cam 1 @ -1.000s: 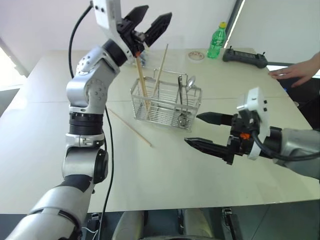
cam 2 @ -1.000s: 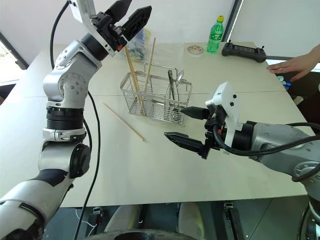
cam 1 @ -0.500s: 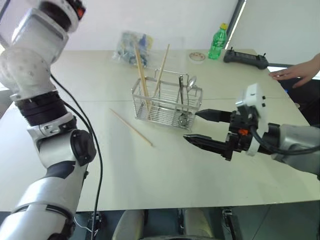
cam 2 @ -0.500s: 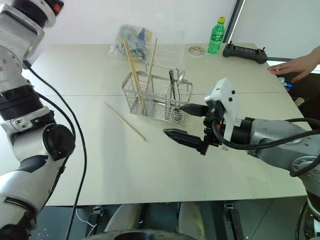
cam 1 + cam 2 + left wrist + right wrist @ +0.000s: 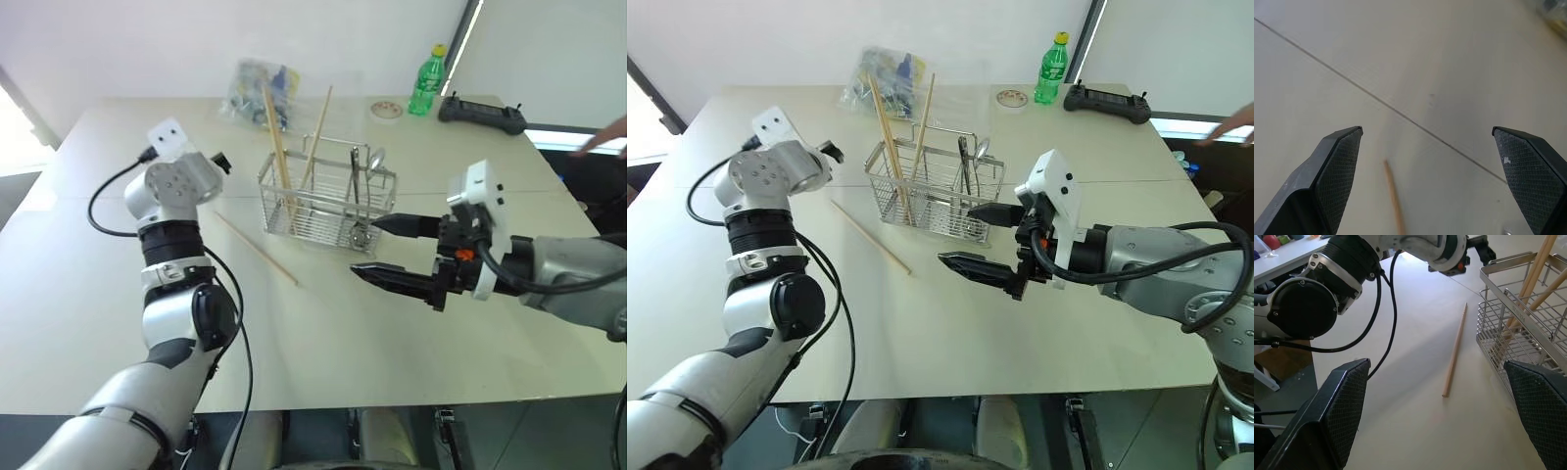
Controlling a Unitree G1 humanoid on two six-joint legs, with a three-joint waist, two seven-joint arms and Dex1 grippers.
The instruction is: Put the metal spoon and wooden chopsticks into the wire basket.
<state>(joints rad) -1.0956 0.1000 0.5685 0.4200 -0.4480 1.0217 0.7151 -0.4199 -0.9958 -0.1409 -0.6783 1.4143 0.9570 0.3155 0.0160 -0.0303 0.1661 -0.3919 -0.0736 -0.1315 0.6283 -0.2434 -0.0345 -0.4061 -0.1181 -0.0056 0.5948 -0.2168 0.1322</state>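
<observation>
The left gripper (image 5: 1427, 181) is spread wide with nothing between its fingers (image 5: 1337, 166) — it holds and touches nothing. In its wrist view it hangs above the bare table (image 5: 392, 333), with the tip of a loose chopstick (image 5: 1393, 196) lying on the surface between the two fingers.

The right gripper (image 5: 387, 250) is also spread wide and empty, its two black fingers (image 5: 392, 281) pointing toward the robot's left, just in front of the basket (image 5: 323, 206) and clear of it. One finger reaches close to the basket's near right corner; I cannot tell whether it touches the wire.

The basket stands upright in the middle of the table. Three chopsticks (image 5: 277, 147) stand in its left part, leaning and poking out well above the rim. The spoon (image 5: 373, 164) stands in the right part, bowl up, beside a dark-handled utensil (image 5: 354, 176).

The loose chopstick lies flat on the table to the basket's left front, slanting from near the left arm toward the robot — near the left gripper and well apart from the right one.

Behind the basket lie a crinkled plastic bag (image 5: 253, 88), a green bottle (image 5: 426, 80), a roll of tape (image 5: 384, 110) and a dark controller (image 5: 480, 111).
</observation>
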